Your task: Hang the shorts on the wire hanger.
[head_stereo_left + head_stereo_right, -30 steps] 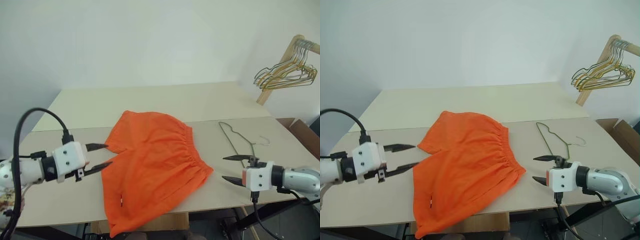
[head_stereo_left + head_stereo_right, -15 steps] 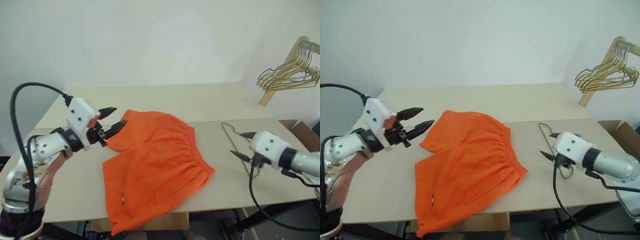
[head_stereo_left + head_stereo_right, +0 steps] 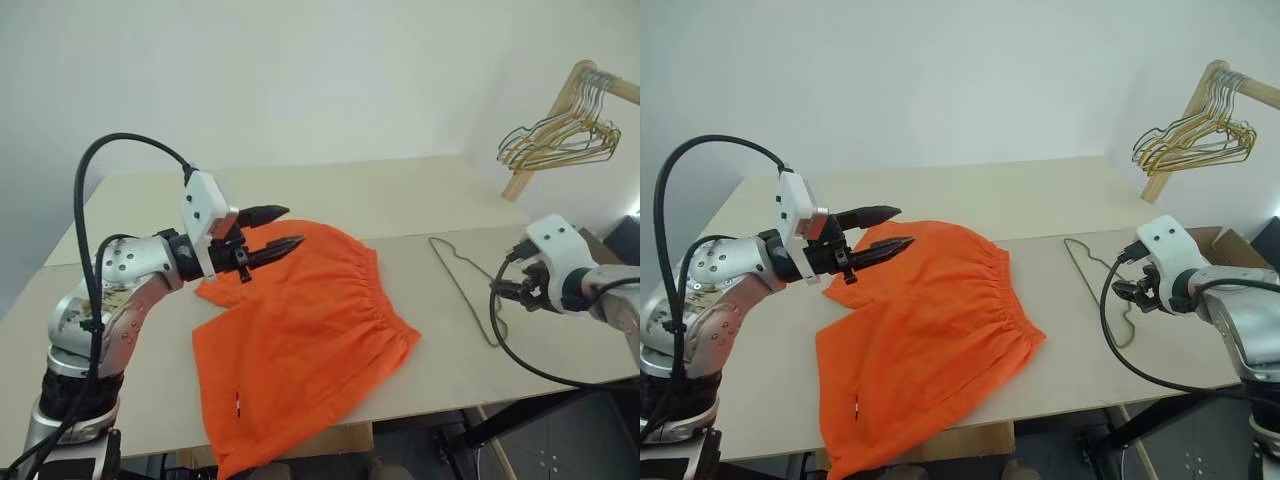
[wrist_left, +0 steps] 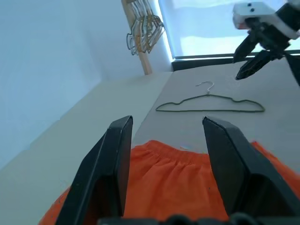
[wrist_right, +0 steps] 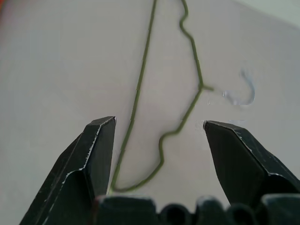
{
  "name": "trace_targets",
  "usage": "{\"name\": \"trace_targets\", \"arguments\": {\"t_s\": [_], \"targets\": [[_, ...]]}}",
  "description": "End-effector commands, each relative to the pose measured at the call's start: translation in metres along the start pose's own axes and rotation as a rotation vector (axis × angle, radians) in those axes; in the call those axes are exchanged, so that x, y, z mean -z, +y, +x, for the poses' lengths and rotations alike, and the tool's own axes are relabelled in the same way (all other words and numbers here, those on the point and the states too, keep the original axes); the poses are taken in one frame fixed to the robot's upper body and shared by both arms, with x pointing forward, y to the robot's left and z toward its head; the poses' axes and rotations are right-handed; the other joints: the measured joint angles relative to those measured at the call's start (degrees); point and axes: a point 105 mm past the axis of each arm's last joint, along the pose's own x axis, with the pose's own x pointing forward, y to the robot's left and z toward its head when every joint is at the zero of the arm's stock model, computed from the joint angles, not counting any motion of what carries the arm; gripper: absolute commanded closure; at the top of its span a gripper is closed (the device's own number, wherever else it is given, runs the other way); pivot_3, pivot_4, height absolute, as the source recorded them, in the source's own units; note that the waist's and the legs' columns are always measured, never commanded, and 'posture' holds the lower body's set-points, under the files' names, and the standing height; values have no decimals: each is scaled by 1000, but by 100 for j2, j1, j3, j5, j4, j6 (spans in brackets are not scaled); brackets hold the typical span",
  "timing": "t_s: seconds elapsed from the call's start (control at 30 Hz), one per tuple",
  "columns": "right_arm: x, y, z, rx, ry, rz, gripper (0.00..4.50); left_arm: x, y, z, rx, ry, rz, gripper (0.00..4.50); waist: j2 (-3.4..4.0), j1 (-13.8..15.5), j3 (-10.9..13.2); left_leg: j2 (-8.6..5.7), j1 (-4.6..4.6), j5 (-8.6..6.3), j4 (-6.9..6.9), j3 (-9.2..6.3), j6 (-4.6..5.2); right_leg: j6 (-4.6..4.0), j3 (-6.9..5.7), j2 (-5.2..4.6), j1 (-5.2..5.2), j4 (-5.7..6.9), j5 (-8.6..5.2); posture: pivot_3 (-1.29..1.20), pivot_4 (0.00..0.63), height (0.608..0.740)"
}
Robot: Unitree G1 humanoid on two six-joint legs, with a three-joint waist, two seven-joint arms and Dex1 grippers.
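Observation:
The bright orange shorts [image 3: 300, 340] lie flat on the front table, waistband toward the right. My left gripper [image 3: 290, 228] hovers level just above their far left edge, fingers open and empty; the left wrist view looks over the shorts [image 4: 178, 187] between its fingers. The wire hanger [image 3: 458, 290] lies flat on the table right of the shorts, hook toward the right. My right gripper [image 3: 512, 292] points down just above the hanger, open and empty. In the right wrist view the wire hanger [image 5: 139, 84] lies between its fingers [image 5: 101, 145].
A bunch of gold wire hangers [image 3: 555, 140] hangs on a slanted wooden rack [image 3: 530, 165] at the far right. Two pale tabletops [image 3: 400, 200] adjoin, with a seam behind the shorts. The shorts' near hem droops over the front edge.
My left gripper rose and swung right, from beside the shorts to above their far edge. The right gripper rolled over, tipped downward and shifted right over the hanger. The camera view shifted too.

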Motion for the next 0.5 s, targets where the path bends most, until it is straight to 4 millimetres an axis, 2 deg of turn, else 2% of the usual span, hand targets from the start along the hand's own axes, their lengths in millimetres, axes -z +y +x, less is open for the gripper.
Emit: {"name": "trace_targets", "arguments": {"t_s": [0.03, 0.23, 0.43, 0.5], "targets": [[12, -3, 11, 26, 94, 109, 983, -8, -8, 3, 95, -24, 2, 1940, 2, -47, 9, 0, -1, 0, 0, 0, 0, 1, 0, 0, 1, 0, 1, -9, 31, 740], [38, -4, 47, 64, 189, 150, 983, -5, -13, 7, 137, -37, -3, 1940, 11, -124, 59, -2, 0, 1, 0, 2, 1, 4, 4, 1, -2, 2, 3, -17, 37, 740], [49, -7, 63, 64, 227, 174, 983, -2, -15, 8, 139, -37, -2, 1940, 9, -211, 77, -3, -1, 1, 2, 3, 0, 11, 8, 1, -1, 1, 9, -19, 50, 740], [53, -10, 67, 73, 224, 220, 1361, -1, -18, 8, 150, -33, -3, 1940, 5, -232, 79, -2, 3, 1, 2, 4, 1, 11, 10, 3, 1, 1, 10, -17, 51, 740]]}}
